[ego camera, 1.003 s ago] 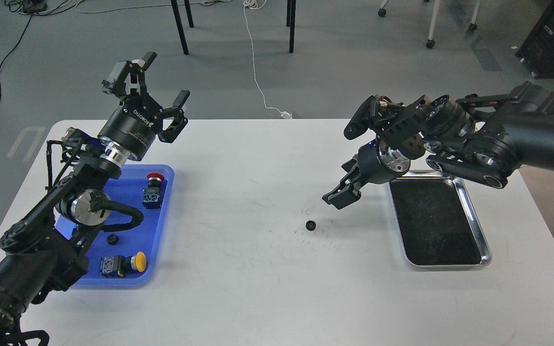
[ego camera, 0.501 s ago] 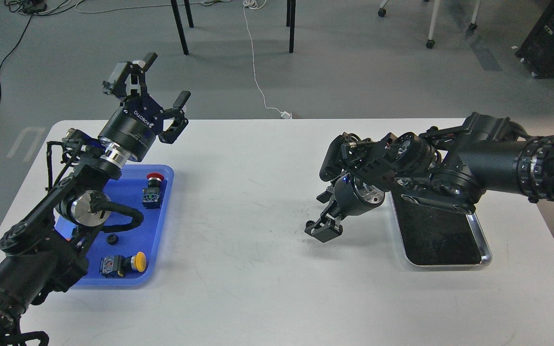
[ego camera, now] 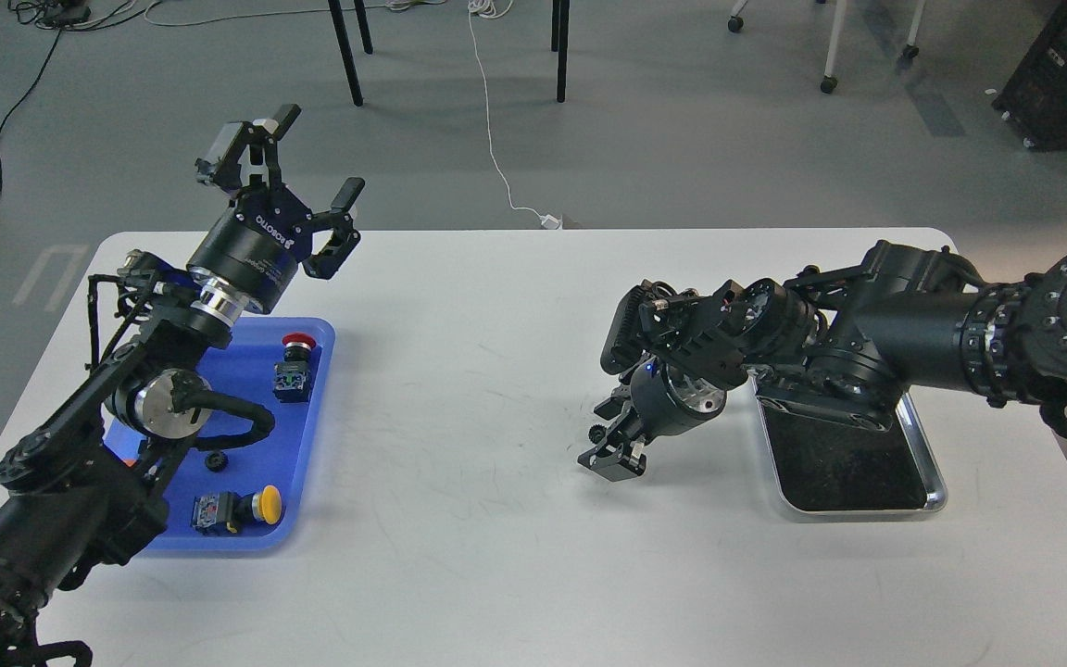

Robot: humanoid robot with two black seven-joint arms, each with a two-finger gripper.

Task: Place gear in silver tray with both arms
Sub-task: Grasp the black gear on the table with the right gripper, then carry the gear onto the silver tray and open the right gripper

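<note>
A small black gear [ego camera: 596,433] lies on the white table, left of the silver tray [ego camera: 934,468], which has a shiny rim and a black inner surface. My right gripper [ego camera: 606,437] is down at the table with one finger on each side of the gear; its jaws stand apart and the gear is partly hidden between them. My right arm crosses over the tray's far part. My left gripper [ego camera: 309,156] is open and empty, raised above the far edge of the blue tray [ego camera: 315,435].
The blue tray holds a red push-button [ego camera: 296,348], a yellow push-button [ego camera: 263,505] and another small black gear [ego camera: 215,460]. My left arm lies over the blue tray's left side. The table's far edge runs behind both grippers.
My right gripper has dropped down and to the left from above the tray's corner to the gear, and now straddles it. The left arm has barely moved.
</note>
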